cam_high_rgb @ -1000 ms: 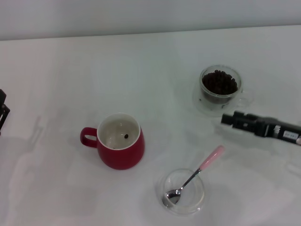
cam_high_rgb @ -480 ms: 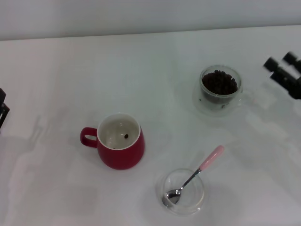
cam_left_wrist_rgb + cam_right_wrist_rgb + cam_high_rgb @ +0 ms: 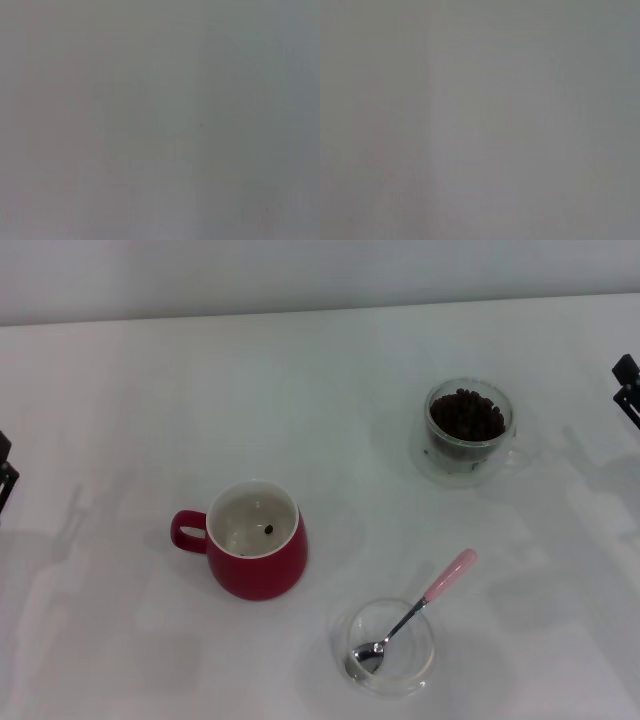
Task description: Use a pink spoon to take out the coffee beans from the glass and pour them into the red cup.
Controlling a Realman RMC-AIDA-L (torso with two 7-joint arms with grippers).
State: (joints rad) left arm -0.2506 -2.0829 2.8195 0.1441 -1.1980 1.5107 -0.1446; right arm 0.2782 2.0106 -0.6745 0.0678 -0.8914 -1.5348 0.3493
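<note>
In the head view the red cup (image 3: 256, 544) stands left of centre, handle to the left, with one dark bean on its white inside. The glass (image 3: 468, 430) holding the heap of coffee beans (image 3: 467, 415) stands at the back right. The pink spoon (image 3: 415, 610) lies with its metal bowl in a low clear glass dish (image 3: 391, 648) at the front, its pink handle pointing up and to the right. My right gripper (image 3: 628, 390) shows only as a dark tip at the right edge, away from everything. My left gripper (image 3: 5, 480) is parked at the left edge. Both wrist views show only blank grey surface.
The white table (image 3: 150, 390) fills the view, with a pale wall along the back edge.
My right gripper has pulled back from just below the glass, up and to the right, until only its tip shows at the right edge. The spoon, cups and left arm have not moved.
</note>
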